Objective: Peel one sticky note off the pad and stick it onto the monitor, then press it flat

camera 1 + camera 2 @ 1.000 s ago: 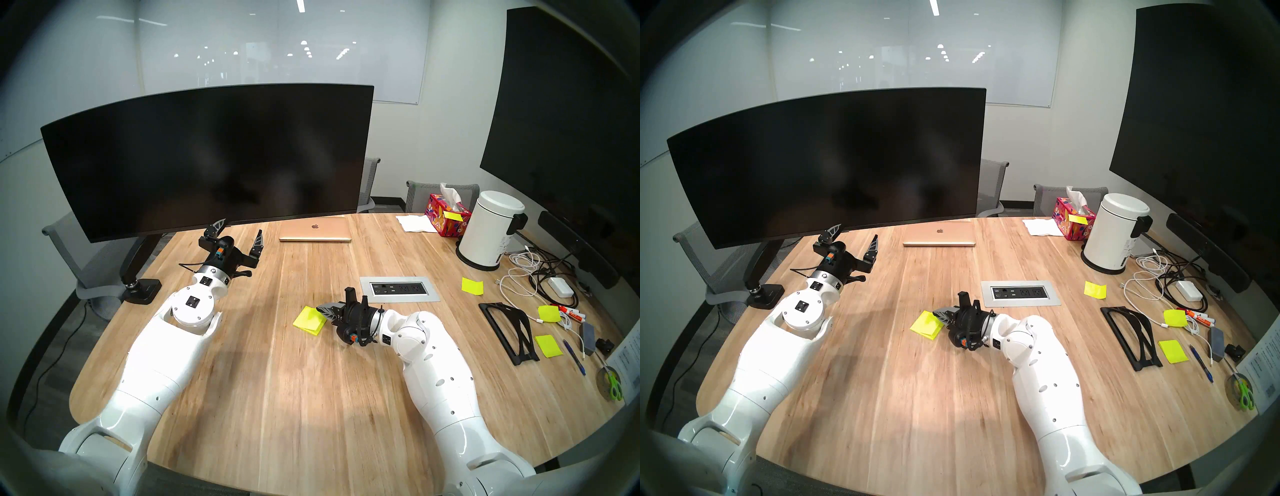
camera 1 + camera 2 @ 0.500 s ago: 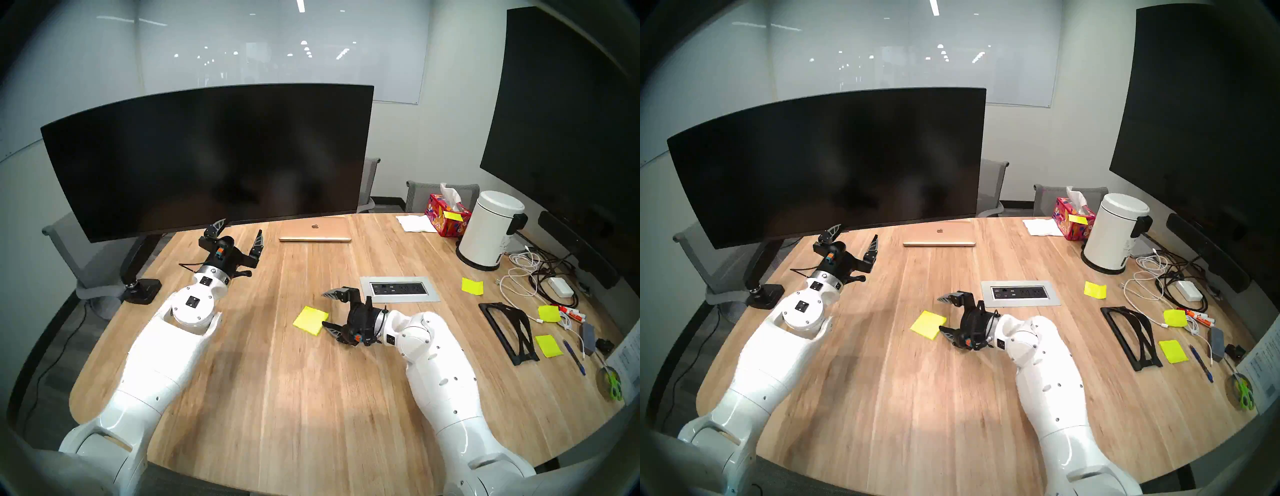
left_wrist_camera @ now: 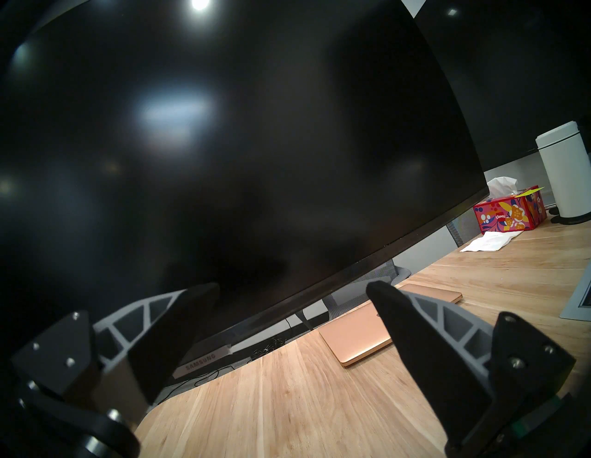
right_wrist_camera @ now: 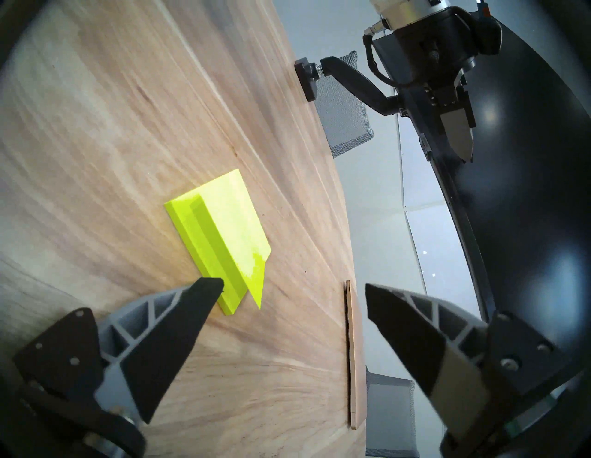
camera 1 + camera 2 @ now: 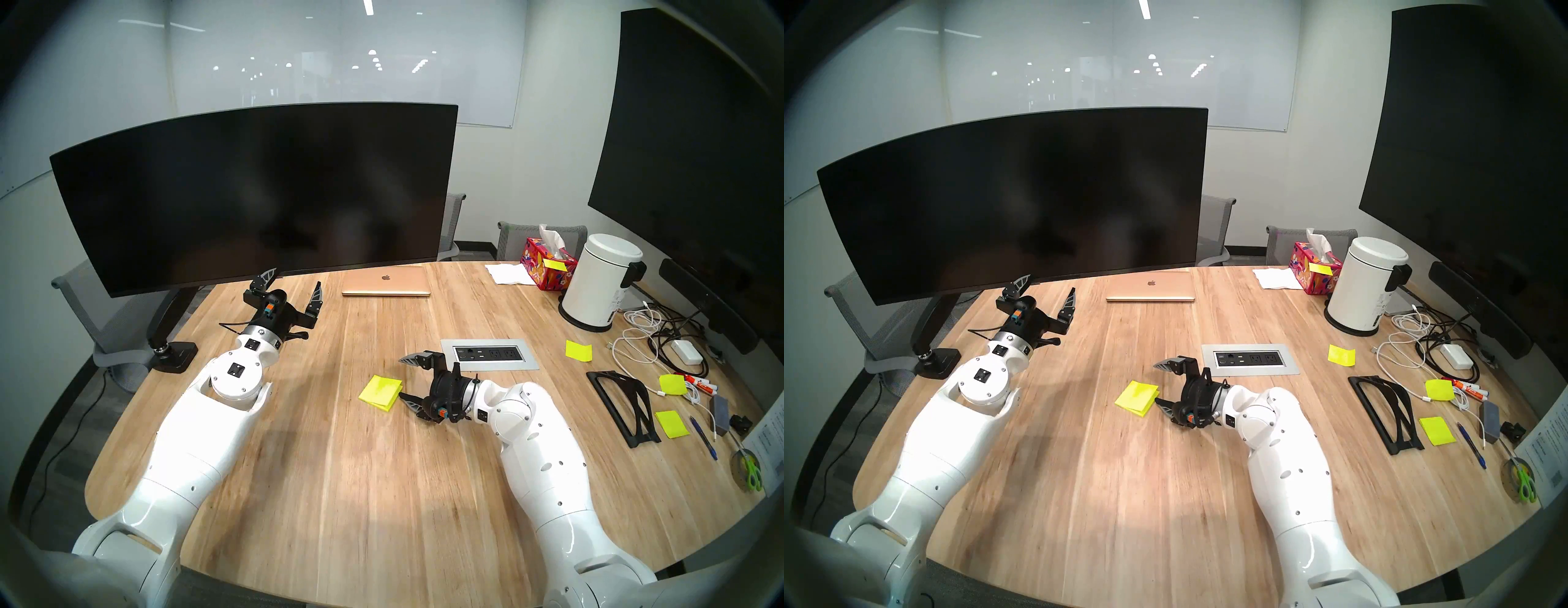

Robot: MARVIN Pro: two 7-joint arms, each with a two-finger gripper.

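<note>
Black glass fills the left side of the scene: the monitor, wide and curved, hangs on its arm mount above the wooden table. Just in front of its lower edge the left tool hovers with its fingers spread wide and nothing between them; in the left wrist view the screen looms close behind the two fingertips, apart from them. Right of that tool a closed rose-gold laptop lies flat under the screen's right end. Toward the middle of the table sits the pad, a neon yellow-green stack resting flat, with its top sheet, the sticky note, lifted and curled up along the edge nearest the right tool. That tool is spread open and holds nothing; from the right wrist view its lower finger sits right at the pad's near corner, though whether it touches cannot be told, while the other finger stands well clear above the table. Just behind it is a recessed power outlet panel. Farther right lie loose yellow sheets, a black stand, a floral tissue box, a white canister and tangled cables.
</note>
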